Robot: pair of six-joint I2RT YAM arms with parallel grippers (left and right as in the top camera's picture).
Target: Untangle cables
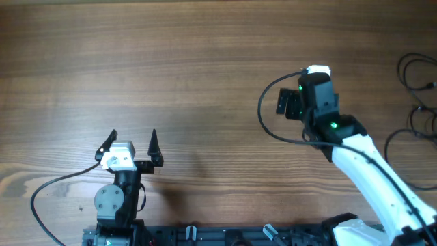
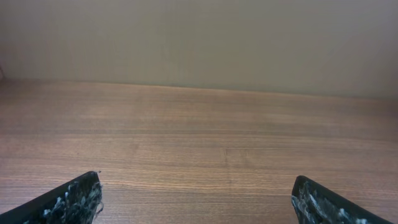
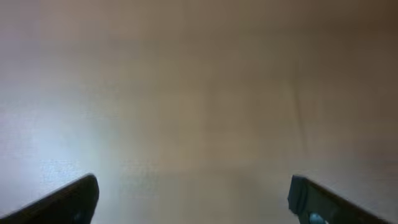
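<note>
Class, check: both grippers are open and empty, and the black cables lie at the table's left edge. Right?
No: the overhead view shows the cables at the table's right edge. The left gripper and right gripper are open and empty.

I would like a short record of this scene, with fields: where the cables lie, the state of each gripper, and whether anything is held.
table: brown wood
cables: thin black cords in loose loops at the right edge, partly cut off in the overhead view
left gripper: open, empty, near the front left over bare wood
right gripper: open, empty, right of centre, apart from the cables
contact with cables: none
wrist views: only wood between the fingers; the right one is blurred
</note>
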